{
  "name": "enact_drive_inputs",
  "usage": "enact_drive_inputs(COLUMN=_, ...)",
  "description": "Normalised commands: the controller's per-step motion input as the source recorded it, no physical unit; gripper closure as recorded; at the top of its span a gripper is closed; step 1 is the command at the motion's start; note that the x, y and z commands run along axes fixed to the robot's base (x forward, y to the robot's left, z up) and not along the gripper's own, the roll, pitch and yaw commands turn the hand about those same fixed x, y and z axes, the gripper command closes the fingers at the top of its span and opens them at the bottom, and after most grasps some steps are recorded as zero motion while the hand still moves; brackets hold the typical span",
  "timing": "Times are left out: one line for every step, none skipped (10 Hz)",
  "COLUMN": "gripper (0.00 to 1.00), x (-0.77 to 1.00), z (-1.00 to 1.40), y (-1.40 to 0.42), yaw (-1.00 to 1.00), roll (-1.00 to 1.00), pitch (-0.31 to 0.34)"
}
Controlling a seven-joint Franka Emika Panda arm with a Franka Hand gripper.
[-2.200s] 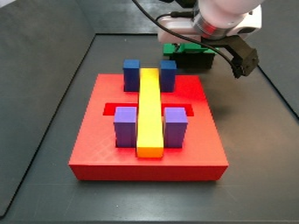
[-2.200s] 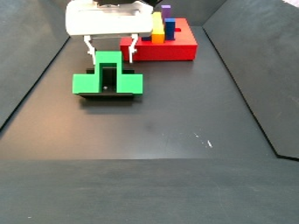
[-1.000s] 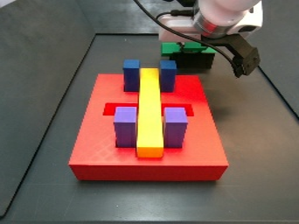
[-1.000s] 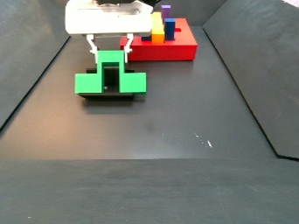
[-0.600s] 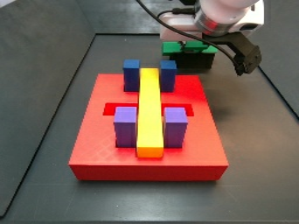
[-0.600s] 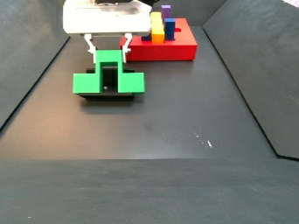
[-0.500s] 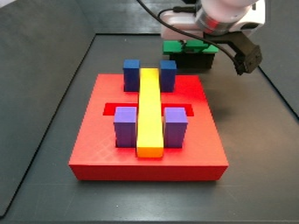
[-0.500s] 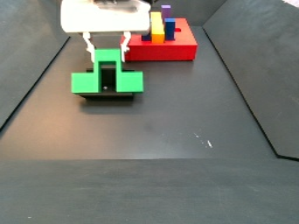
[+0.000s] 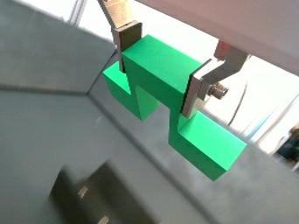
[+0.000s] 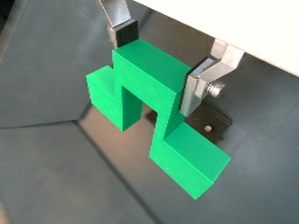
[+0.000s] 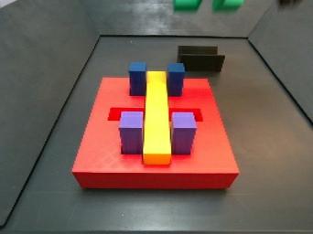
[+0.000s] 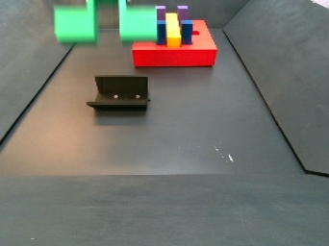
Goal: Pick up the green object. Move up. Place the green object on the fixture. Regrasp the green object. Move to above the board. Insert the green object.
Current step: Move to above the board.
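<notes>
Silver-fingered hand (image 9: 170, 72) pinches the bright green bridge-shaped block (image 10: 149, 96) at its raised middle, shown in both wrist views. Lifted high, the block (image 12: 96, 21) hangs blurred above the small dark open fixture (image 12: 118, 93), well apart from the red square board (image 11: 156, 137).

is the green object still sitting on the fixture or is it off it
Off it. The gripper holds the green object raised; the fixture stands bare in both side views.
</notes>
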Motion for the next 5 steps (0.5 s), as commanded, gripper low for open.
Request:
enact_drive_inputs(gripper=1.0, x=-0.03, z=1.4, y=-0.01, yaw=-0.01, roll=-0.01, pitch=0.007)
enact_drive_inputs(gripper=1.0, x=0.0, z=0.79, y=-0.01, yaw=-0.01, roll=-0.01, pitch=0.037)
enact_drive_inputs(gripper=1.0, x=0.02, z=0.45, y=-0.01, yaw=-0.01, roll=0.0, pitch=0.059)
enact_drive_inputs(gripper=1.0, x=0.04, z=0.22, y=-0.01, yaw=-0.01, roll=0.0, pitch=0.086)
enact_drive_inputs(gripper=1.0, x=0.03, z=0.19, y=-0.01, yaw=0.0, roll=-0.01, pitch=0.094)
